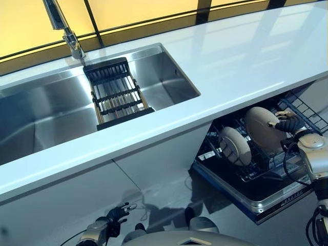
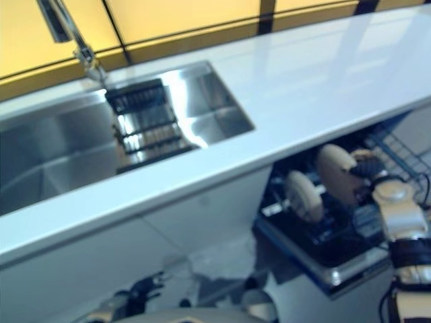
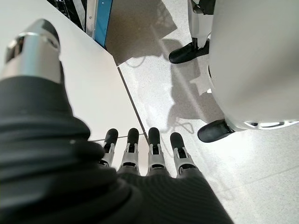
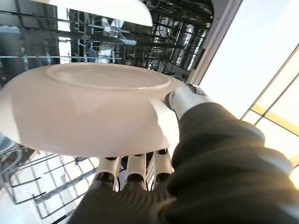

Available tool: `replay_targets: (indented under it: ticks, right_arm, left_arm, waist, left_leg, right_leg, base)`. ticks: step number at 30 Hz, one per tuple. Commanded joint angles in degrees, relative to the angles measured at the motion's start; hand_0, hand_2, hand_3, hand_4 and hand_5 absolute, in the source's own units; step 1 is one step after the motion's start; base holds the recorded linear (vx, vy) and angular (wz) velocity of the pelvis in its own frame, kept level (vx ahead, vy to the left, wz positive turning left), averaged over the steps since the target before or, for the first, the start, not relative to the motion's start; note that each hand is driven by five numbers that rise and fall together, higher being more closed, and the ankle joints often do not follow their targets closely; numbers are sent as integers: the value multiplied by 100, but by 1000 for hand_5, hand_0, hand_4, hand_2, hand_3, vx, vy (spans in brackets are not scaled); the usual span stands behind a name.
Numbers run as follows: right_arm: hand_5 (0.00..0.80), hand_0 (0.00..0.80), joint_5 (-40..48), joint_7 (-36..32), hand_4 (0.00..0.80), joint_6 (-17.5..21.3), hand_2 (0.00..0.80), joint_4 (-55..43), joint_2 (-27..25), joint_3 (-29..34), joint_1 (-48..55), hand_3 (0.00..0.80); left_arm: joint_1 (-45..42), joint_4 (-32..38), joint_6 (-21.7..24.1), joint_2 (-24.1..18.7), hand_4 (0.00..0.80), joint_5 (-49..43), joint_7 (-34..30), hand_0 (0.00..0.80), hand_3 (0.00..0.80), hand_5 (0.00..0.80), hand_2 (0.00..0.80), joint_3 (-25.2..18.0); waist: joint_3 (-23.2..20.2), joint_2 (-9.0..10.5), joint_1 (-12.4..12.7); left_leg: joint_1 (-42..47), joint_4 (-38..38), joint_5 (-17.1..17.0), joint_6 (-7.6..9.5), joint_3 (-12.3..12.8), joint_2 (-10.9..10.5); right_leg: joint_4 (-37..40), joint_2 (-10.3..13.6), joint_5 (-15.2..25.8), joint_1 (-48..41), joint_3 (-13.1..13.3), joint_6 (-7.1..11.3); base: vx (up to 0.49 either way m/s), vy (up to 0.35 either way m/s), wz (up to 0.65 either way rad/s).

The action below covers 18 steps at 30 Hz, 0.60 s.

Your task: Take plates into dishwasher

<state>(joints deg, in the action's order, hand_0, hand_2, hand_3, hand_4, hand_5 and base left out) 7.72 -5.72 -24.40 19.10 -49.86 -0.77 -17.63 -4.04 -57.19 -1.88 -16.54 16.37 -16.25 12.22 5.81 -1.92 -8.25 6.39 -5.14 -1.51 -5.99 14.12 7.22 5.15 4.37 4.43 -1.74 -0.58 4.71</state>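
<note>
A large cream plate [image 1: 264,128] stands on edge in the pulled-out dishwasher rack [image 1: 307,110] under the counter. My right hand [image 1: 289,124] is shut on its right rim. In the right wrist view the thumb [image 4: 184,98] presses on one face of the plate [image 4: 88,107] and the fingers [image 4: 133,170] reach under the other. A smaller cream plate [image 1: 236,145] stands upright in the rack just left of it. My left hand [image 1: 117,214] hangs low by the white cabinet front, fingers [image 3: 154,140] straight and holding nothing.
The white counter [image 1: 246,56] overhangs the rack. A steel sink [image 1: 51,113] at the left holds a black drying rack [image 1: 115,92] below the faucet [image 1: 64,25]. The dishwasher's front edge [image 1: 266,202] juts out over the floor at the lower right.
</note>
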Motion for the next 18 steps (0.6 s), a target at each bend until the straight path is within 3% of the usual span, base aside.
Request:
replay_targets:
  ticks: [1,8,18]
  right_arm:
    - [800,800,72,188,800,68,800,415,-111,-98,-889,800]
    - [800,800,112,196,800,-59,800,781,-118,-316,-1191,800]
    - [800,800,214,280,800,-7,800,1422,-219,-539,-1568,800]
  left_arm:
    - [198,41,203,-285,0,-275,-79,0,0,0,0,5]
    - [225,189,146,-285,0,-113,-78,0,0,0,0,57]
    - [341,416,370,-215,0,314,-147,0,0,0,0,236]
  waist:
    - [34,213,236]
    - [148,63,279]
    - [500,-377,239]
  left_leg:
    - [-16,14,205,159,-386,-87]
    - [-117,18,145,142,-435,-105]
    - [-276,29,78,111,-403,-185]
  right_leg:
    - [-370,305,-140,68,-446,326]
    - [-465,359,-157,195,-475,310]
    - [-584,498,-157,461,-511,294]
  base:
    - [15,-21,3]
    - [-5,4,0]
    - [-67,44,1]
